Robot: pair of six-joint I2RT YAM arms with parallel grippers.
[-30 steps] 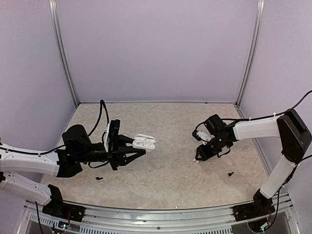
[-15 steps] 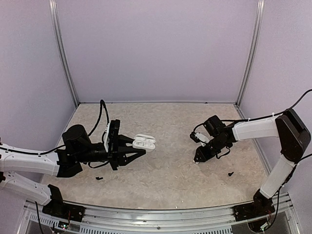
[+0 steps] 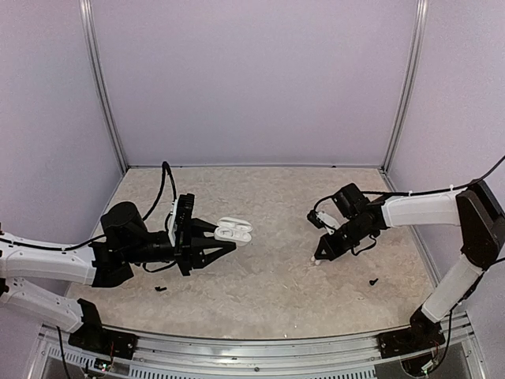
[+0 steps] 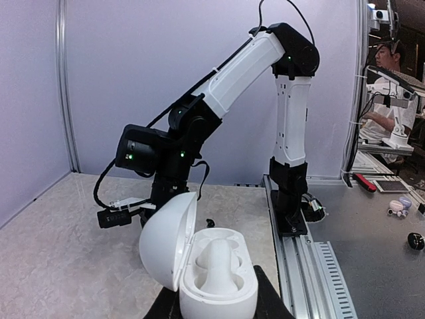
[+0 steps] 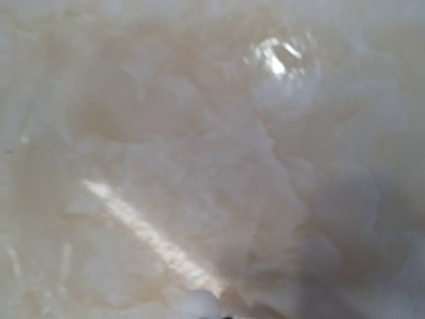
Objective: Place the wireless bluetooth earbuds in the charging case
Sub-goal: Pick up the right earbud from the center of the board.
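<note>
Left claw [image 3: 223,238] clamped on charging case [image 4: 219,279], lid open, held up ready for loading. Right claw [image 3: 319,254] closed low at earbud [image 3: 315,260] on bench [image 3: 268,292]; hold unconfirmed.

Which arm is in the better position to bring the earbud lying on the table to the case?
Right. The right gripper is down at the white earbud on the table; the left gripper is busy holding the open charging case.

Lilac walls [image 3: 252,79], 2 metal corner posts [image 3: 103,87], beige marbled tabletop [image 3: 268,294]
</note>
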